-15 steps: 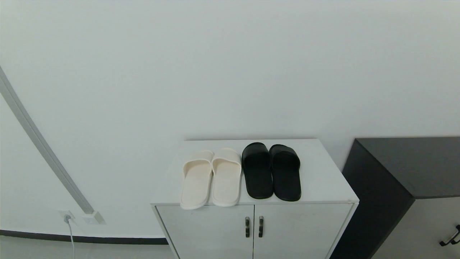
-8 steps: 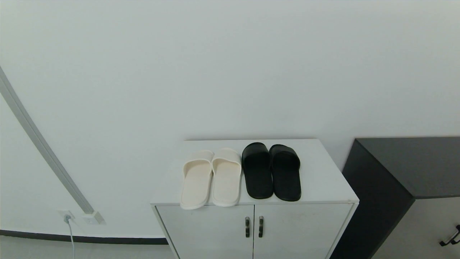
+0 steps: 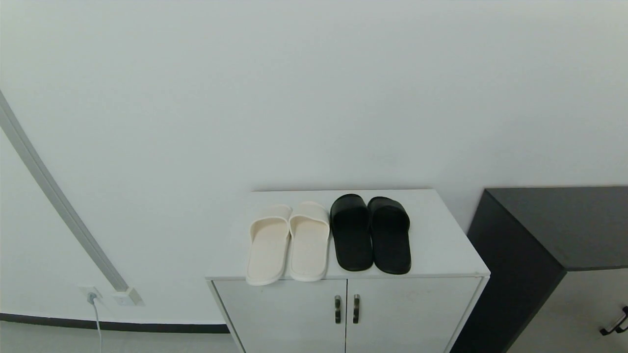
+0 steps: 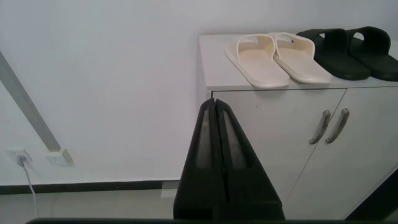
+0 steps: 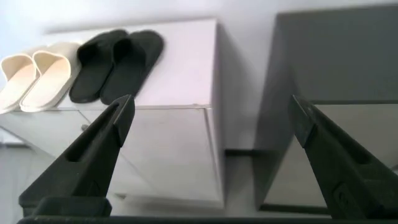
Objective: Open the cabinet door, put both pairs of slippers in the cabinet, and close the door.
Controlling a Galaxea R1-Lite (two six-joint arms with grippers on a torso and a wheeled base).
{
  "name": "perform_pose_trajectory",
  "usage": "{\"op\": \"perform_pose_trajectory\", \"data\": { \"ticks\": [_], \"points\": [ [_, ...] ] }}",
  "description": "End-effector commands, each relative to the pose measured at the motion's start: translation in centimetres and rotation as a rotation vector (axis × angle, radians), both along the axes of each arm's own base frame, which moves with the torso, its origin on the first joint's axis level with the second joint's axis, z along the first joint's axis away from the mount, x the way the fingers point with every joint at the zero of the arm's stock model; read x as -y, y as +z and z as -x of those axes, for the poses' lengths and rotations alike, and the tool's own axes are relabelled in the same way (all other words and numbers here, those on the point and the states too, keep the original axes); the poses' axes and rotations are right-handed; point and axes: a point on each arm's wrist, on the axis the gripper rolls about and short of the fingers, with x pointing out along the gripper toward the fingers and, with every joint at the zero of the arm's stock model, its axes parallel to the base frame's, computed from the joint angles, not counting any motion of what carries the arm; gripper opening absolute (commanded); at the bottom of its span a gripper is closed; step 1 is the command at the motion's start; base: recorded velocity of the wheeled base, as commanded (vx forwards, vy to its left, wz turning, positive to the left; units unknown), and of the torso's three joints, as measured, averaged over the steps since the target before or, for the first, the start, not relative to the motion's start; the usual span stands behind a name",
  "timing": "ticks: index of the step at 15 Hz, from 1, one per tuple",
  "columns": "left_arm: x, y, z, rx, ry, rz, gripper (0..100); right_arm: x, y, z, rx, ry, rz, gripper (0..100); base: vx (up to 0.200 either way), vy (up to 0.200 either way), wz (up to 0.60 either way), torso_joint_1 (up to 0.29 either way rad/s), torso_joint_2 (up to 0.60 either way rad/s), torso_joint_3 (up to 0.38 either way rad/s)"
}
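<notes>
Cabinet [image 3: 441, 235] front stands beyond both my grippers. My left gripper [image 4: 215, 101] has its fingers pressed together on nothing and is short of the cabinet's left corner. My right gripper [image 5: 211, 102] has its fingers spread wide, also holding nothing.

In the head view, lower centre of the frame, the left door [image 3: 284, 314] and right door [image 3: 407, 309] are both shut, and the two handles [image 3: 347, 309] sit side by side at the seam. On the cabinet top, the cream slippers [image 3: 288, 242] lie left, heels slightly over the front edge. The black slippers [image 3: 371, 234] lie just beside them on the right, toes toward the wall [image 3: 314, 98].

A dark cabinet [image 3: 539, 235] stands at lower right, and a socket [image 3: 91, 295] is at lower left.
</notes>
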Motion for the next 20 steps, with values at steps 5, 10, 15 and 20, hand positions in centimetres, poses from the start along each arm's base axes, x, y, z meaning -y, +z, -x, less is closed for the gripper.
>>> {"op": "perform_pose_trajectory", "data": {
  "ticks": [5, 10, 15, 20],
  "points": [
    [0.0, 0.0, 0.0, -0.001, 0.001, 0.001, 0, -12.5, -1.6, -10.1, -0.174, 0.138, 0.026, 100, 0.000, 0.000, 0.00, 0.000, 0.00, 0.000],
    [0.0, 0.0, 0.0, 0.000, 0.001, 0.001, 0, -19.3, -3.2, -14.3, -0.116, 0.103, 0.012, 100, 0.000, 0.000, 0.00, 0.000, 0.00, 0.000],
    [0.0, 0.0, 0.0, 0.000, 0.001, 0.001, 0, -24.6, -5.0, -18.1, -0.072, 0.042, 0.017, 100, 0.000, 0.000, 0.00, 0.000, 0.00, 0.000],
    [0.0, 0.0, 0.0, -0.001, 0.001, 0.001, 0, -27.1, -7.7, -22.5, -0.069, -0.031, 0.032, 100, 0.000, 0.000, 0.00, 0.000, 0.00, 0.000]
  ]
}}
